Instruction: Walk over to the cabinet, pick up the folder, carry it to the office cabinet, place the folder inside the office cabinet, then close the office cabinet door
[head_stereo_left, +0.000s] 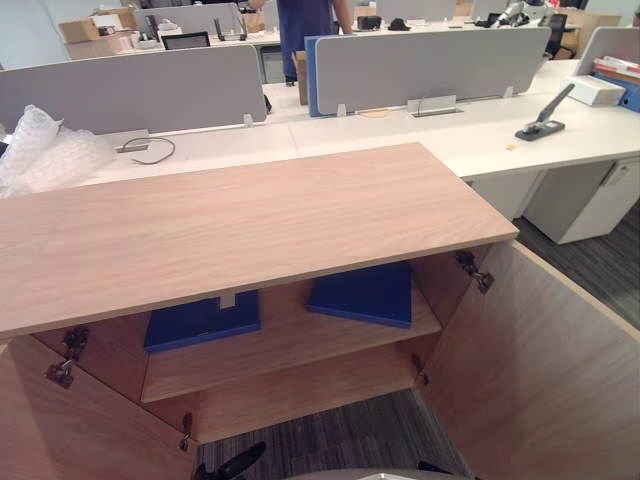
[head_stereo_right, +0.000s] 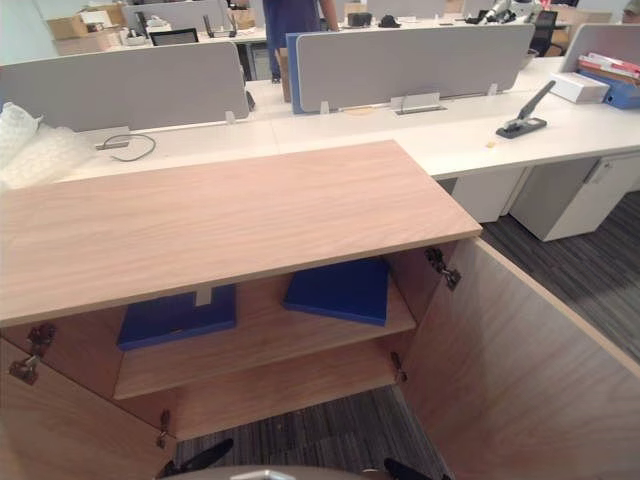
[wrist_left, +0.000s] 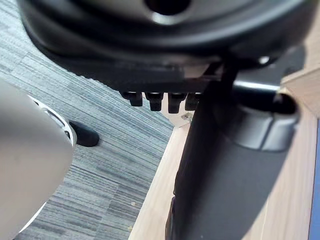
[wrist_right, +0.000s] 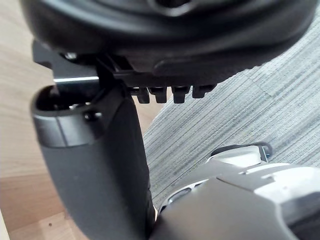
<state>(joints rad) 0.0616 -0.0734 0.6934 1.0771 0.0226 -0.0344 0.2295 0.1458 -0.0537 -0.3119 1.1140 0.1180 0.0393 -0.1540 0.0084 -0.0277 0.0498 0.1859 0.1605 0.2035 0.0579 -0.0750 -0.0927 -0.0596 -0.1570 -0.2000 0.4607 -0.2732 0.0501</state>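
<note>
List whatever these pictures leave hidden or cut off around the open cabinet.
Left folder: rear part hidden under the cabinet top, both eye views.
Right folder: back edge hidden under that top.
Right door: cut off by the right and bottom edges.
Left door: cut off at the lower left corner.
Person: cut off by the top edge behind the desks.

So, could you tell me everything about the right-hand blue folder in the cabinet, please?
The right blue folder is thin, plain, dark blue, plastic or card by its look. It lies closed on the open cabinet's upper shelf, slightly askew, near the front edge, its rear under the wooden top. Nothing else touches it.
</note>
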